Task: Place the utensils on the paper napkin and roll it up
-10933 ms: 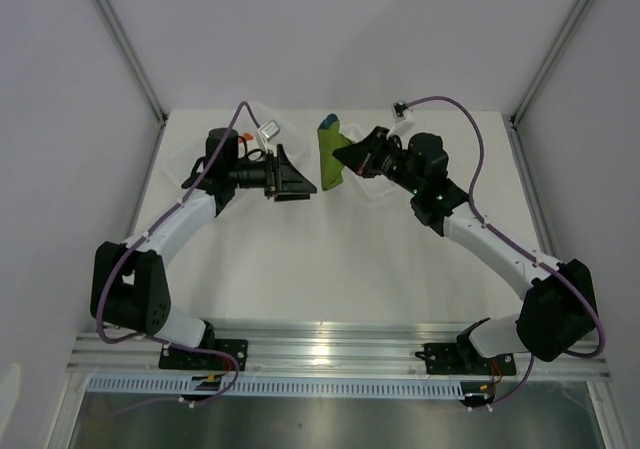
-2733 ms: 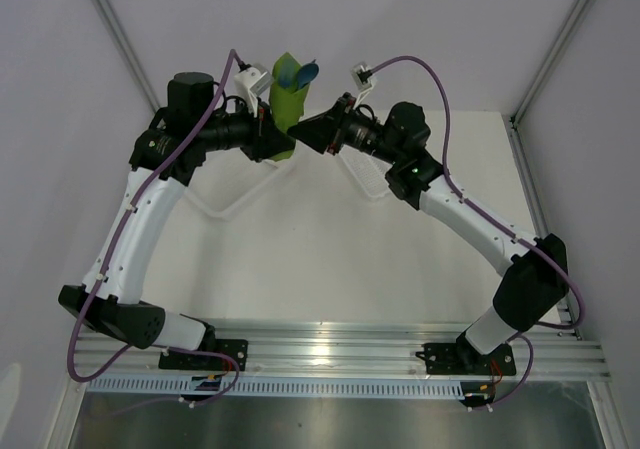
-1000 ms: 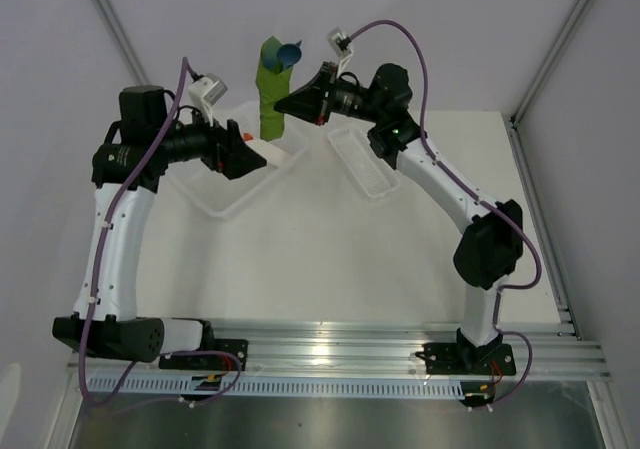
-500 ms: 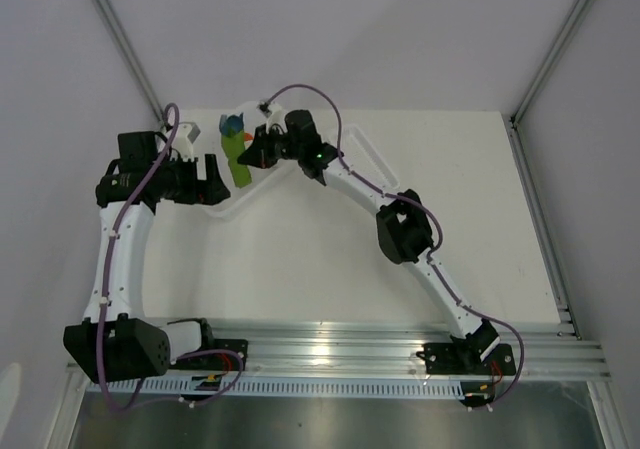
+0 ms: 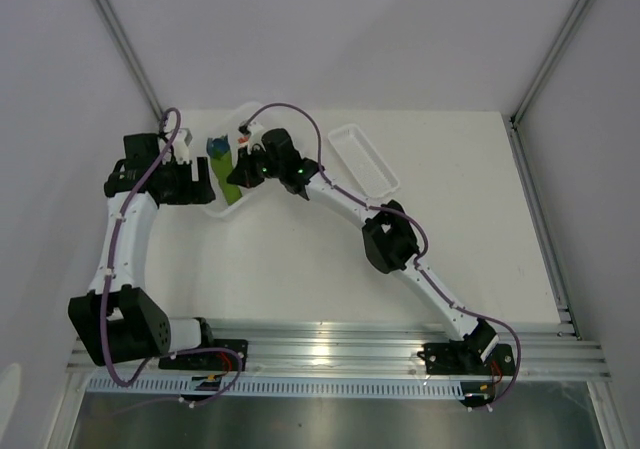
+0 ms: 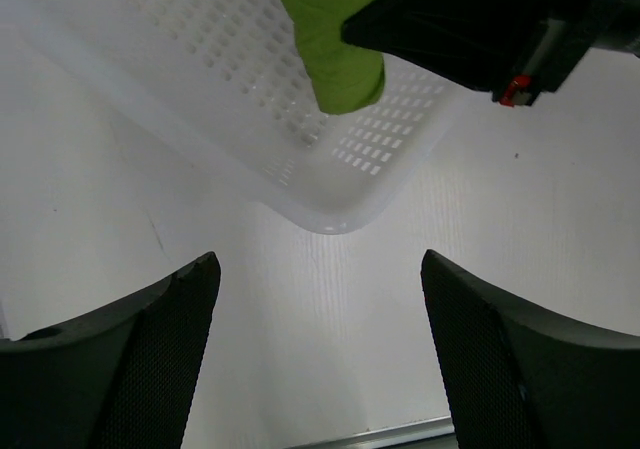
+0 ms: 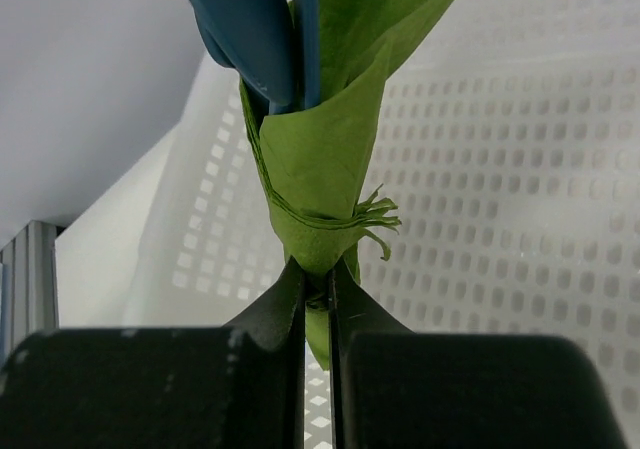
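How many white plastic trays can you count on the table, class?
2. A perforated basket sits at the far left, beneath the rolled napkin; a narrower tray lies to its right. No others are visible.

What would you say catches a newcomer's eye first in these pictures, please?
The bright green napkin, rolled into a cone around blue utensils, stands out, pinched by the right hand over a white perforated basket at the far left of the table. The left hand hovers open beside it.

You're in a lab-type robot test cell: a white counter (image 5: 480, 199) boxed in by plain white panels (image 5: 330, 29) and metal corner struts (image 5: 122, 41). The left arm (image 5: 115, 249) and right arm (image 5: 440, 294) are bolted to an aluminium rail (image 5: 330, 347).
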Available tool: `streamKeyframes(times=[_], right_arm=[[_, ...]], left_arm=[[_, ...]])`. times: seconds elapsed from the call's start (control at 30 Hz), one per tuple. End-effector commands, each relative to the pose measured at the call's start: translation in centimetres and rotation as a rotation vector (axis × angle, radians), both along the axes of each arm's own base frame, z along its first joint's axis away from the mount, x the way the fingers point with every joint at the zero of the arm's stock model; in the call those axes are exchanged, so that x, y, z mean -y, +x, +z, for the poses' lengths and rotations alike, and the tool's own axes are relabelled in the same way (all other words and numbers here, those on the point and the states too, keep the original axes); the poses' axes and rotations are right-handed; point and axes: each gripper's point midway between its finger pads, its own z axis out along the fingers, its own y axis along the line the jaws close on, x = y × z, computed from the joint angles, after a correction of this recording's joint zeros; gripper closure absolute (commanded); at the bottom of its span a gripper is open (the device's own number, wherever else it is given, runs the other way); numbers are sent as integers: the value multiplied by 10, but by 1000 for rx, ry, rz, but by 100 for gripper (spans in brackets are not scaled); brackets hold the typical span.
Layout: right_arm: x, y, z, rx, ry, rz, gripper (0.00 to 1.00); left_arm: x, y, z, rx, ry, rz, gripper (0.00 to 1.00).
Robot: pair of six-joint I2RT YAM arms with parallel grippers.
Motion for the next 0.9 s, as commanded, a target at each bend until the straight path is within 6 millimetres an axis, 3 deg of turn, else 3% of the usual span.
streamKeyframes(times=[0.0,0.27,0.63,0.8,0.87], right_arm=[[3,-6,15,20,-48,-16,100],[11,-30,6,-69,-127,23,100],[15,-100,3,-358,-141,220,100],[10,-99,-4,-405,-126,201,100],[10,-93,-21,-420,-142,170,100]], left_arm=[[-23,14,0,18,40,77,16],[-48,28,-16,-20,64,169,15],[-55,38,-52,-112,48,202,16],[-54,41,-66,-132,34,193,19],[-54,43,-69,-142,27,192,24]])
